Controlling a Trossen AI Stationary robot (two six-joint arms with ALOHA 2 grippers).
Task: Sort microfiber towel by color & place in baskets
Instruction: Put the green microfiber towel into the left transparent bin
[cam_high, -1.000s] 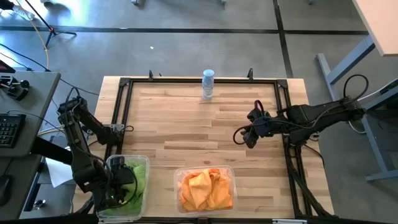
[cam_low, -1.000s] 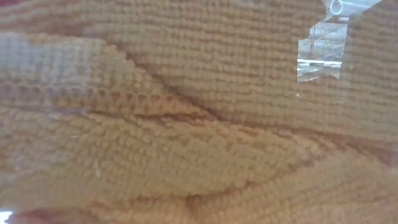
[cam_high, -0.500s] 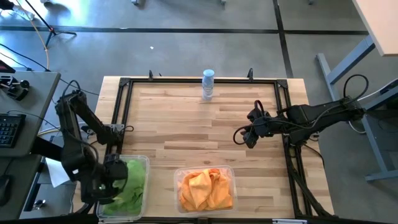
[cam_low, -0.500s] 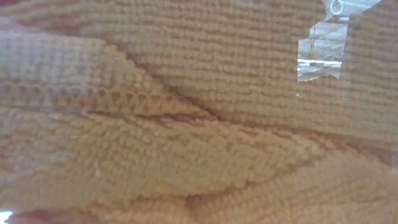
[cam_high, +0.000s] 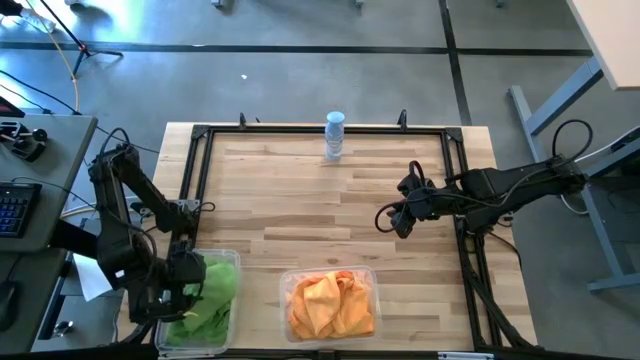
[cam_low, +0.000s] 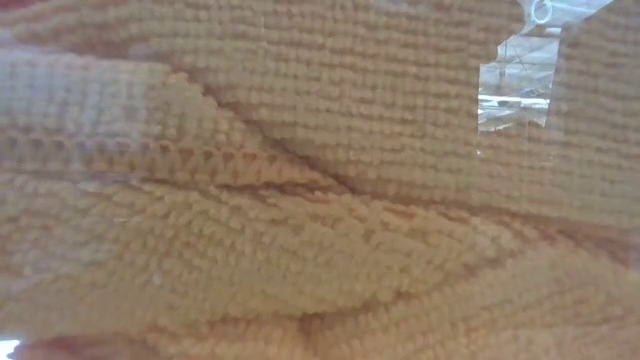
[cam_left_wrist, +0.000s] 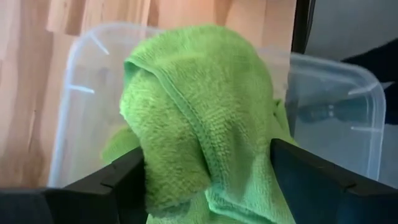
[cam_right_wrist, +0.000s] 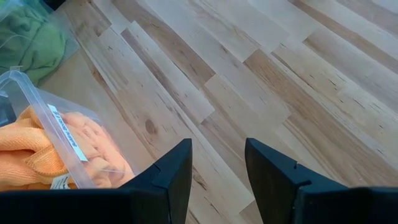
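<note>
My left gripper (cam_high: 180, 290) spread wide over green towel (cam_left_wrist: 199, 118) in basket (cam_high: 228, 262), table's near-left corner; towel between fingers, unclamped. Right gripper (cam_right_wrist: 217, 158) empty, parted, near right edge.

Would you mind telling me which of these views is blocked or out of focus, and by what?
Low view: almost wholly filled by orange cloth pressed close to the lens, soft in focus; only a bright sliver of room at upper right. Left wrist view: green towel fills the centre, the clear bin behind is blurred. High view: unobstructed.

We see two dark jointed arms with black cables, each ending in two blunt black fingers (cam_right_wrist: 171, 177)
</note>
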